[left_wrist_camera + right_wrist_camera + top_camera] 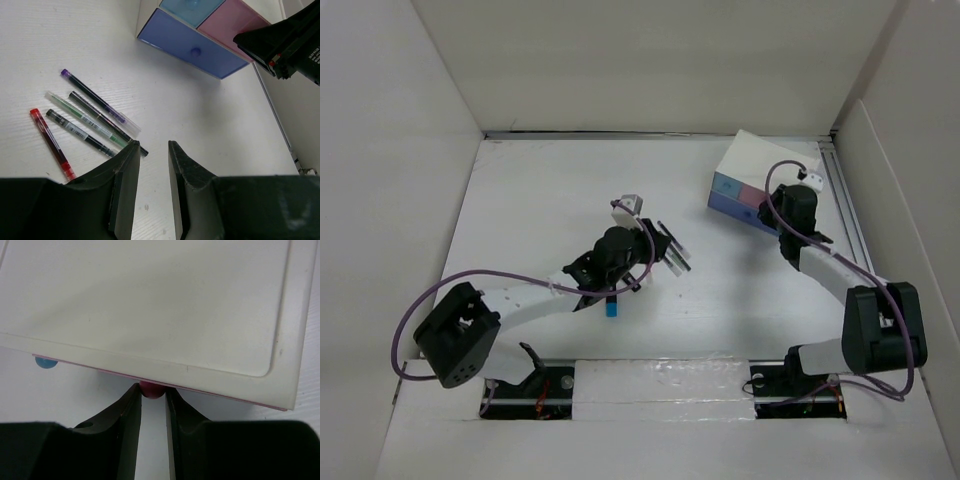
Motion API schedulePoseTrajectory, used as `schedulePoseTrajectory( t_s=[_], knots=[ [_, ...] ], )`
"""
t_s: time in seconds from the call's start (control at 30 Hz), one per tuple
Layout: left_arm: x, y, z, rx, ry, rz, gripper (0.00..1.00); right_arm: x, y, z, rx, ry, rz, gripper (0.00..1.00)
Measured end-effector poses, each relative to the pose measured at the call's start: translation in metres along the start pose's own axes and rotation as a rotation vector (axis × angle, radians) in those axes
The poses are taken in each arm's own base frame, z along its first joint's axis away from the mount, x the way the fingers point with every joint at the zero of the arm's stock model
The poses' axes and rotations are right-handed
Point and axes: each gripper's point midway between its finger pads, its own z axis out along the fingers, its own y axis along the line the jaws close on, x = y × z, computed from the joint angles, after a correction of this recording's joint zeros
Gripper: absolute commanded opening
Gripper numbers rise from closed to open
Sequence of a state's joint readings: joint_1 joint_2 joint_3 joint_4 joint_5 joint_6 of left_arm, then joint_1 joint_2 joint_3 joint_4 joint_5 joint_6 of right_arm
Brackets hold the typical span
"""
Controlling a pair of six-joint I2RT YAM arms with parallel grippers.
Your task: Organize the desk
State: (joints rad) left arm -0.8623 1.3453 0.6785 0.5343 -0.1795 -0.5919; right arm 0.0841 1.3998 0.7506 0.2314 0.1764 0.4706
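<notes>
Smooth white desk (540, 200), right claw (153, 394) pinching round knob (152, 388)

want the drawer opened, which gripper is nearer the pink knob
Right. The right gripper grips the pink knob; the left gripper hovers over the desk, beside the pens.

I'm seeing white desk (540, 200), white drawer box (772, 160), blue drawer (187, 46), pink drawer (232, 25), pink knob (151, 389), red pen (51, 143), purple pen (100, 102), green pen (85, 119).

White back panel (650, 60) fills the upper frame, flanked by a slanting left panel (380, 150) and right panel (910, 200). Soft, even light; a metal rail (847, 215) runs along the right.
</notes>
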Motion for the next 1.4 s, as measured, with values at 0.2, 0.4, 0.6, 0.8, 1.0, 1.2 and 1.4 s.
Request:
schedulePoseTrajectory(
  t_s=[0.2, 0.4, 0.6, 0.8, 1.0, 1.2, 1.4],
  knots=[
    [0.008, 0.001, 0.002, 0.004, 0.025, 0.008, 0.25, 0.017, 0.004, -0.021, -0.031, 0.008, -0.006, 0.04],
    [0.020, -0.002, 0.019, 0.013, 0.076, 0.026, 0.24, 0.029, 0.010, -0.035, -0.071, 0.008, -0.004, 0.04],
    [0.016, -0.024, 0.047, 0.059, 0.093, 0.025, 0.23, 0.036, 0.021, -0.040, -0.098, 0.023, -0.020, 0.03],
    [0.003, -0.043, 0.057, 0.102, 0.079, 0.018, 0.23, 0.057, 0.057, -0.059, -0.183, 0.060, -0.060, 0.03],
    [-0.005, -0.050, 0.065, 0.101, 0.071, 0.020, 0.23, 0.070, 0.076, -0.080, -0.244, 0.075, -0.058, 0.02],
    [-0.010, -0.055, 0.074, 0.099, 0.066, 0.025, 0.23, 0.084, 0.077, -0.089, -0.252, 0.099, -0.041, 0.03],
    [-0.004, -0.059, 0.072, 0.111, 0.091, 0.023, 0.32, 0.087, 0.075, -0.100, -0.245, 0.115, -0.064, 0.29]
  ],
)
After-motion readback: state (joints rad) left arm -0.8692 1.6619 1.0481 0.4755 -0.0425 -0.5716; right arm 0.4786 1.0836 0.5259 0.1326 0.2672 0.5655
